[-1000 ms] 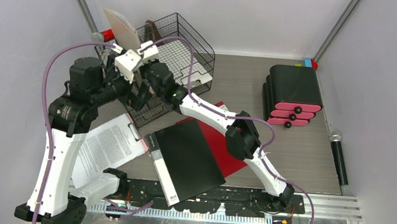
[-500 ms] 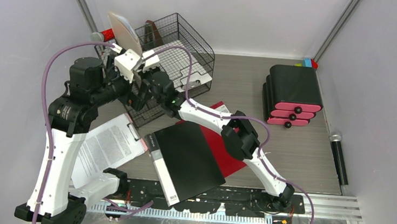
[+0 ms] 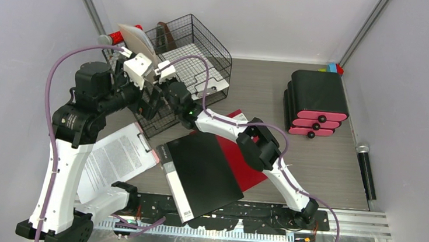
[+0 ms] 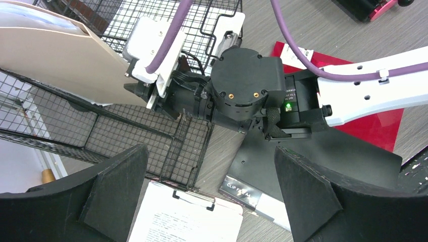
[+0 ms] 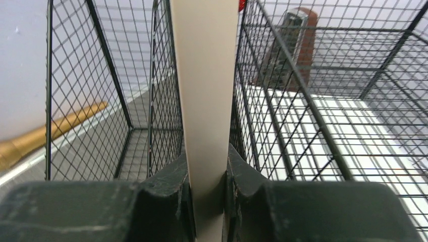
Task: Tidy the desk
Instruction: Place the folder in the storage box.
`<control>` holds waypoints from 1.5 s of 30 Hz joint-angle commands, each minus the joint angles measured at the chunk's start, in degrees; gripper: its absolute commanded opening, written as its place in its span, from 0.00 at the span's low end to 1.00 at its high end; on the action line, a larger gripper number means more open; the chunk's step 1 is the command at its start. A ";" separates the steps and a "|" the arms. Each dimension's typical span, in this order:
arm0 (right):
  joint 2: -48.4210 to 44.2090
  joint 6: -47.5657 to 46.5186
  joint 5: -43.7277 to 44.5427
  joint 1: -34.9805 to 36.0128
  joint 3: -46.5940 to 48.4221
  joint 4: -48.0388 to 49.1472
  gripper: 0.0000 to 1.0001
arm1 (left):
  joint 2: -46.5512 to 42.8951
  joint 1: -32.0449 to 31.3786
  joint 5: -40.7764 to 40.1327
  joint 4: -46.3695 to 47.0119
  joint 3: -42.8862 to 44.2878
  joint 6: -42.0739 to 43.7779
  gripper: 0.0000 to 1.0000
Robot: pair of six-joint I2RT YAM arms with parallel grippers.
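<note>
Right tool (image 5: 207, 174) is clamping the thin beige card folder (image 3: 137, 37) edge-on, long axis running away from the jaws over the black wire-mesh tray rack (image 3: 207, 47) sitting back-left on the grey wood-grain table (image 3: 273, 88), while left tool (image 4: 212, 191) is hanging wide open alongside.

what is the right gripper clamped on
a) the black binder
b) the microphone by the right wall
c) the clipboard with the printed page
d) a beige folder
D: in the right wrist view the right gripper pinches the beige folder edge-on between its fingers, held up against the black wire-mesh rack.
</note>
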 commanded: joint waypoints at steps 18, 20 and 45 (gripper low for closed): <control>-1.64 -2.34 -4.58 -3.63 -1.70 -8.08 0.23 | -1.76 0.30 0.78 2.26 -1.42 0.42 1.00; -2.20 -2.29 -4.47 -3.76 -1.60 -10.31 0.32 | -2.07 0.34 0.74 2.20 -1.63 0.19 1.00; -14.18 -6.97 -8.48 -7.33 4.49 -27.63 0.79 | -5.97 0.34 -0.92 1.63 -4.84 -0.67 1.00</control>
